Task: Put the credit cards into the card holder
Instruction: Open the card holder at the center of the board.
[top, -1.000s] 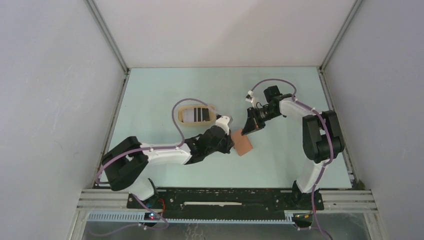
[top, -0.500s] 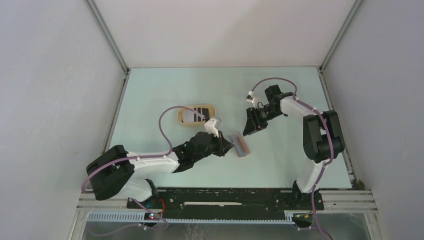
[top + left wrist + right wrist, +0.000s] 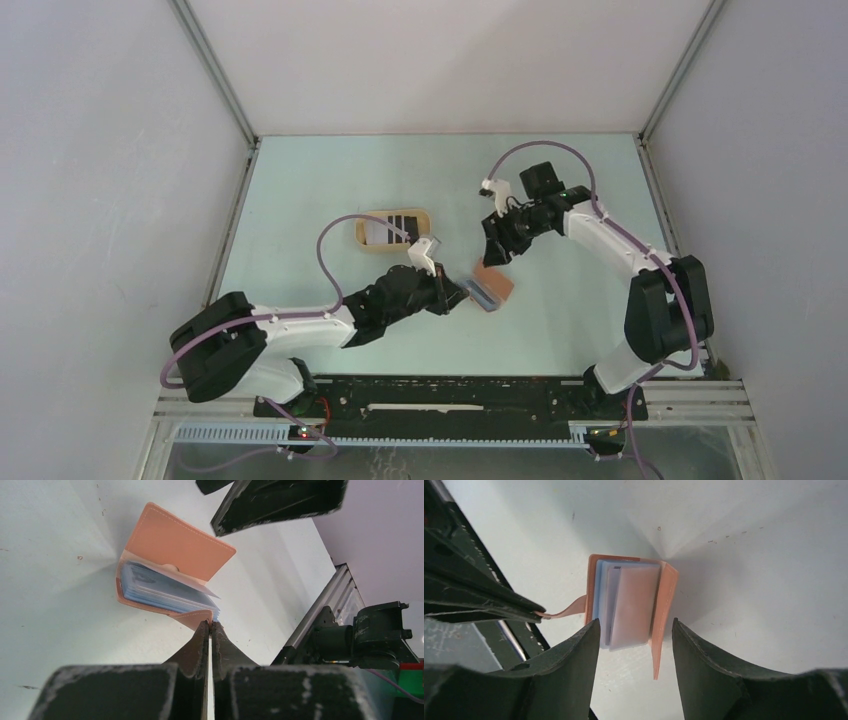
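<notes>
The reddish-brown card holder (image 3: 492,288) is held half open above the table, its light blue pockets (image 3: 160,587) showing. My left gripper (image 3: 455,292) is shut on the holder's little snap tab (image 3: 200,617), which also shows in the right wrist view (image 3: 566,612). My right gripper (image 3: 497,248) is open and empty, hovering just above the holder (image 3: 629,600), with one finger on each side of it. The credit cards (image 3: 390,228), whitish with dark stripes, lie in the oval beige tray (image 3: 362,237) to the left.
The tray stands just behind my left forearm. The enclosure's white walls and metal frame posts (image 3: 240,120) ring the table. A metal rail (image 3: 320,610) runs along the near edge.
The card holder was already held up off the table a second ago; my left gripper still holds its tab and it now stands half open. My right gripper opened and rose slightly over it.
</notes>
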Motion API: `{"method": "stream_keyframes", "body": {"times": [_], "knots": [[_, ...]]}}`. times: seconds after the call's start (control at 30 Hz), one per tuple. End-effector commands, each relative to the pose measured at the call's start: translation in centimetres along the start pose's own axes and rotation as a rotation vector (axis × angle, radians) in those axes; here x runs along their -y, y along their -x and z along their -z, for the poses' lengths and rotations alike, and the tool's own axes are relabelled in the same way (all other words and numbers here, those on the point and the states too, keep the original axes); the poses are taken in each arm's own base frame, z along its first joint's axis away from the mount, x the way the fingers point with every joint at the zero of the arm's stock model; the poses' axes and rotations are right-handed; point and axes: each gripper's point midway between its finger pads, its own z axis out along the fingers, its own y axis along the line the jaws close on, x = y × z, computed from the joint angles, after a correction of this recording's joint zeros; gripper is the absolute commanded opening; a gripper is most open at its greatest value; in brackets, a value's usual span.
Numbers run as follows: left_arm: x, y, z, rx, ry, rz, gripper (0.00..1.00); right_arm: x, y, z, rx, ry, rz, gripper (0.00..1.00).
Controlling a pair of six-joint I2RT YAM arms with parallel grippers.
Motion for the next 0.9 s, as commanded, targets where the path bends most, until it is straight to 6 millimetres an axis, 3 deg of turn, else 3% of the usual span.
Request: {"method": "stream_keyframes", "body": {"times": [0.0,0.13,0.33,0.6,0.87], "knots": [[0.4,0.4,0.4,0.023,-0.024,0.021,0.00,1.8,-1.2,-1.1,-0.066,-0.103,0.046,0.63],[0.5,0.1,0.1,0.007,-0.027,0.023,0.00,2.9,-1.8,-1.7,-0.113,-0.192,0.080,0.63],[-0.3,-0.3,0.3,-0.001,0.001,0.029,0.00,2.8,-2.4,-2.5,-0.139,-0.171,0.072,0.58],[-2.7,-1.6,0.5,-0.054,0.138,0.060,0.00,5.9,-4.0,-3.0,-0.218,-0.295,0.005,0.50],[-4.7,-2.8,0.8,-0.118,0.256,0.067,0.00,6.9,-4.8,-2.8,-0.250,-0.310,-0.032,0.41]]}}
